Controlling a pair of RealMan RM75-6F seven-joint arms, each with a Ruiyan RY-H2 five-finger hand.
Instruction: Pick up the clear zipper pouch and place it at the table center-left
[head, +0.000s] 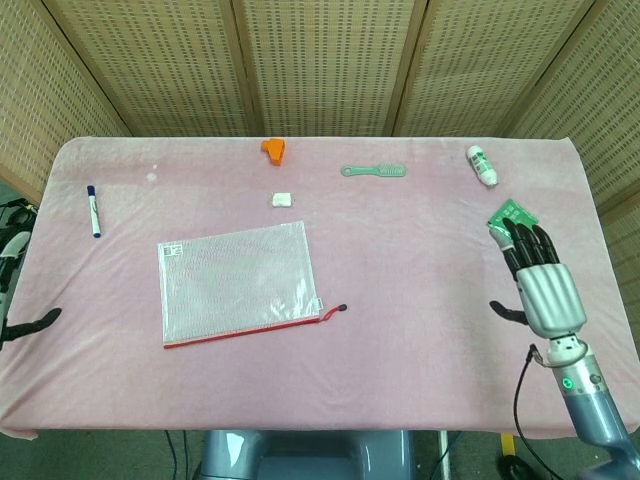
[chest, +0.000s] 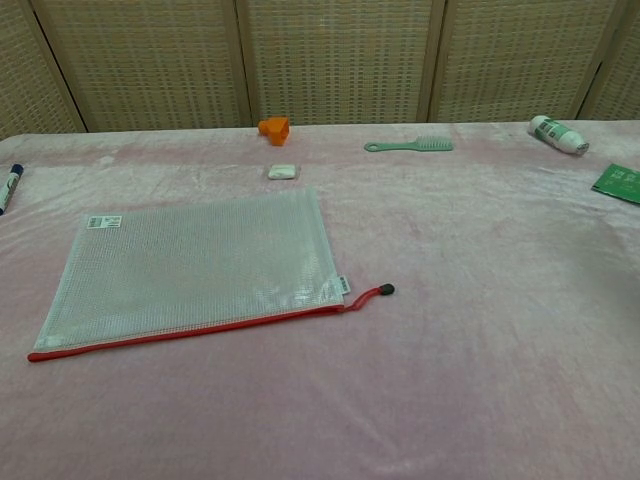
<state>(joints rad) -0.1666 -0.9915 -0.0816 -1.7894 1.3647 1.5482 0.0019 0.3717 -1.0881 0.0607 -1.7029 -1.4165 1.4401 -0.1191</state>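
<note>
The clear zipper pouch (head: 239, 282) lies flat on the pink tabletop (head: 400, 230), left of centre, its red zipper edge toward the near side and the small black pull tab (chest: 387, 289) trailing to its right. Nothing touches it. The right hand (head: 540, 283) hovers at the right edge of the tabletop, well apart from the pouch, fingers stretched out side by side, thumb apart, holding nothing; its fingertips lie close to the green packet (head: 509, 216). Of the left hand (head: 20, 300) only a sliver shows at the far left edge of the head view, off the tabletop, and it is open. The chest view shows neither hand. Judged from how things lie, the placing looks done: the pouch rests in the centre-left area and is released. The blue marker (head: 92, 210), orange piece (head: 273, 148), small white eraser-like block (head: 282, 199), green comb (head: 373, 171) and white bottle (head: 482, 164) sit around it, apart from it.
</note>
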